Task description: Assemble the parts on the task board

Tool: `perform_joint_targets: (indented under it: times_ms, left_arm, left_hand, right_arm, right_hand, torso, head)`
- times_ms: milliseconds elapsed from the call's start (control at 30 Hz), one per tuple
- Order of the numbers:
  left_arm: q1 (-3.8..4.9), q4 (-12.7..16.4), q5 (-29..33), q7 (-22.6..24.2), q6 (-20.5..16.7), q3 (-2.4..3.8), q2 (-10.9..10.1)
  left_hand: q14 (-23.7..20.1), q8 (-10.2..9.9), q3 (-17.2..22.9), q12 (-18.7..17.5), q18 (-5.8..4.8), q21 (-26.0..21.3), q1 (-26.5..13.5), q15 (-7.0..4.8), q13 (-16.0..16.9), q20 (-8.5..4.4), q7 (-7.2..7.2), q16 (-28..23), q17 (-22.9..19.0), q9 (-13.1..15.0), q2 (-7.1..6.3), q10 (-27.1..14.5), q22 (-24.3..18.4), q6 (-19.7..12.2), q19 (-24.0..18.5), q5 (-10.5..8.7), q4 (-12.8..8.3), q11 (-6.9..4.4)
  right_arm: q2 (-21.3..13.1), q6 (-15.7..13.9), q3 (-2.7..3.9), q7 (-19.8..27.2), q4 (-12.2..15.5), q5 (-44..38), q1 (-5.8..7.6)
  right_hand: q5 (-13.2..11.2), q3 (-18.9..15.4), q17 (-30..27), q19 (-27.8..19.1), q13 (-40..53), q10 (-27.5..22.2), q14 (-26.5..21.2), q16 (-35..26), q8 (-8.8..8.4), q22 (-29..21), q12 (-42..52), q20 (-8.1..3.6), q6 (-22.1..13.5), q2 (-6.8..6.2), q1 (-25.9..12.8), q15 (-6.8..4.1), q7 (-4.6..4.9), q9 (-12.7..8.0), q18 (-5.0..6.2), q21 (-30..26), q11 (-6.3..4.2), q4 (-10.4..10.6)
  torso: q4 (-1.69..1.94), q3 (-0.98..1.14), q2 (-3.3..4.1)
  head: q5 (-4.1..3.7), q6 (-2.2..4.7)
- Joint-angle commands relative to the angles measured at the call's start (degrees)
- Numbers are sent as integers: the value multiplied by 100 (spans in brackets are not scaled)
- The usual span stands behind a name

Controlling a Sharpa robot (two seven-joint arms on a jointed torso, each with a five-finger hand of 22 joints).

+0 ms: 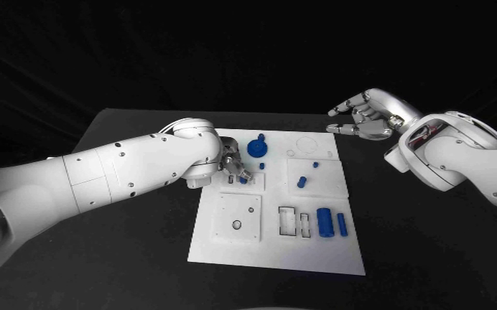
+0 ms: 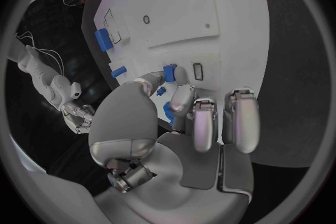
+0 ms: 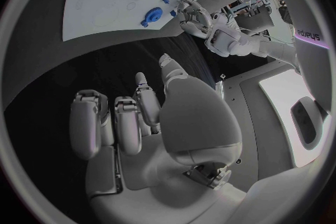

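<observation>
On the task board (image 1: pixel 271 252), two blue cylinders (image 1: pixel 332 222) lie near the front edge. Farther back, the left hand (image 1: pixel 230 165) pinches a small blue part (image 1: pixel 243 177); it should let go of it, already in its slot, I think. Beyond the board, the right hand (image 1: pixel 365 118) hovers with fingers apart, holding nothing.

**Robot body: white arms, silver hands**

Left arm (image 1: pixel 114 174): glossy white shell in rounded segments, small dark screw dots along the casing, visible seams between sections. Left hand (image 1: pixel 230 163): silver metal, grey rounded finger pads, smooth domed thumb base, dark gaps at the hinges. Right arm (image 1: pixel 450 156): same white shell, with a reddish-dark opening at the wrist collar. Right hand (image 1: pixel 365 116): silver, segmented fingers, pale flat pads.
</observation>
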Motion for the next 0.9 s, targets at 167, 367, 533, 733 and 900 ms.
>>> perform_joint_targets:
  times_ms: [167,367,533,733,900]
  left_arm:
    - [-32,-45,84,-12,203,-22,55]
    - [-32,-93,84,-11,201,-22,69]
    - [-32,-118,84,-9,205,-22,74]
    - [-33,-91,123,-2,193,-17,61]
    - [-34,-21,188,8,93,3,14]
  left_hand:
    - [595,-26,-213,52,-47,38,-101,-33,25,-48,9,17,1506,2,72,52,654,51,344,-18,61,-13]
    - [595,-35,-428,70,-55,59,-180,-35,45,-52,5,17,1506,10,119,64,694,81,356,-20,169,-16]
    - [595,-34,-630,93,-62,80,-222,-40,70,-55,-3,17,1506,25,142,81,733,108,367,-21,256,-22]
    - [595,-32,-903,95,-65,88,-233,-47,71,-60,-10,17,1506,45,113,85,750,127,372,-21,335,-29]
    - [595,-35,-1342,94,-64,83,-316,-49,71,-67,-20,17,1506,66,84,87,749,143,371,-540,456,-36]
  right_arm:
    - [-1,85,0,0,26,-51,-3]
    - [-6,87,0,-4,31,-51,-3]
    - [-12,92,0,-8,37,-48,-3]
    - [-13,101,0,-12,36,-46,-3]
    - [-11,106,0,-9,24,-41,-4]
  right_hand:
    - [25,-34,1194,-29,152,-42,531,-23,27,-15,-38,-1,24,37,-33,24,-14,-1,72,-25,-1,28]
    - [28,-45,1190,-32,149,-43,529,-26,28,-23,-41,-2,25,34,-41,23,-15,-1,73,-30,-1,38]
    - [30,-60,1184,-35,144,-46,528,-30,29,-31,-46,-2,26,31,-52,23,-16,-1,75,-35,-2,53]
    - [31,-77,1183,-36,141,-48,528,-31,29,-34,-48,-3,26,26,-65,22,-16,-2,75,-37,-2,69]
    - [30,-90,1175,-39,136,-50,526,-36,29,-42,-54,-3,26,24,-74,22,-17,-2,77,-42,-3,81]
  torso:
    - [0,0,1]
    - [-1,1,-6]
    - [2,-6,-2]
    - [1,-7,3]
    - [5,-10,3]
  head:
    - [-7,3]
    - [-3,3]
    - [-4,11]
    - [-2,17]
    - [-17,18]
